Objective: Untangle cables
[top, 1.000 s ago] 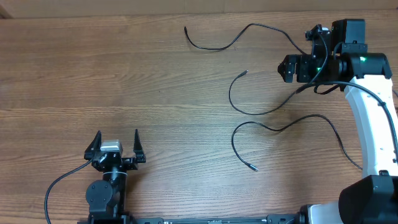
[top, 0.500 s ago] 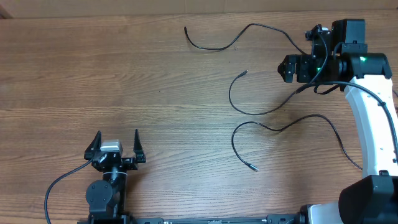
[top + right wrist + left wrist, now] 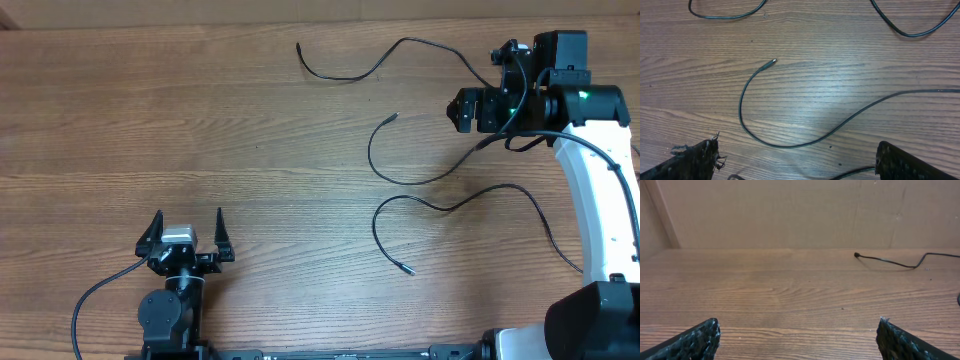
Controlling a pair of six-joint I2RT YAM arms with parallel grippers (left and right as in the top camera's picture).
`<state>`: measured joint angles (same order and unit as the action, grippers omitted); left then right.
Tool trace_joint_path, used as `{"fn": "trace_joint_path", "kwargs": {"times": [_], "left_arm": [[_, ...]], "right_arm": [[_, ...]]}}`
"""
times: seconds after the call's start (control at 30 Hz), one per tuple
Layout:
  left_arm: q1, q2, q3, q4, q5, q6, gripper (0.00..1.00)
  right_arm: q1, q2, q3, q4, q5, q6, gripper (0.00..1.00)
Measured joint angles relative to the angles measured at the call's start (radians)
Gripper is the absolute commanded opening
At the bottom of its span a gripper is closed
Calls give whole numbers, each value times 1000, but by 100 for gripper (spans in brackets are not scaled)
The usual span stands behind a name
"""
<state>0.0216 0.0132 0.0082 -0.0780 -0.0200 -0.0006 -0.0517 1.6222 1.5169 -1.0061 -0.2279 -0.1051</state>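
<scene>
Cables [image 3: 369,152] lie spread over the right half of the table [image 3: 150,120], three thin black cords that look separate from above. The far cable [image 3: 340,79] loops along the back, the middle cable [image 3: 741,107] curls below the right arm, and the near cable [image 3: 376,222] snakes toward the front edge. No crossing shows between them, though the far and middle cords run under the arm and are hidden there.

I judge them very light and limp (they will drag and flop rather than hold a shape). They also look smooth-jacketed and apt to slide through a loose pinch. The best hold is likely just behind a plug tip, where the cord should be a little stiffer, or mid-span on a flat loop lying clear of its neighbours.

The right gripper [image 3: 797,146] hovers over the middle cable with fingers spread wide, holding nothing. The left gripper [image 3: 189,214] sits well apart at the front left, likewise wide and empty.
</scene>
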Motion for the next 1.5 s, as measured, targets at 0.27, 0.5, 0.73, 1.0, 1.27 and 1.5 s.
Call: {"fn": "trace_joint_path", "kwargs": {"times": [0.27,0.5,0.73,1.0,1.27,1.5], "left_arm": [[0,0,0,0,0,0,100],[0,0,0,0,0,0,99],[0,0,0,0,0,0,99],[0,0,0,0,0,0,100],[0,0,0,0,0,0,100],[0,0,0,1,0,0,100]], "right_arm": [[0,0,0,0,0,0,100],[0,0,0,-1,0,0,100],[0,0,0,0,0,0,100],[0,0,0,-3,-1,1,100],[19,-18,0,-52,-5,0,100],[55,-187,-127,126,-23,1,100]]}}
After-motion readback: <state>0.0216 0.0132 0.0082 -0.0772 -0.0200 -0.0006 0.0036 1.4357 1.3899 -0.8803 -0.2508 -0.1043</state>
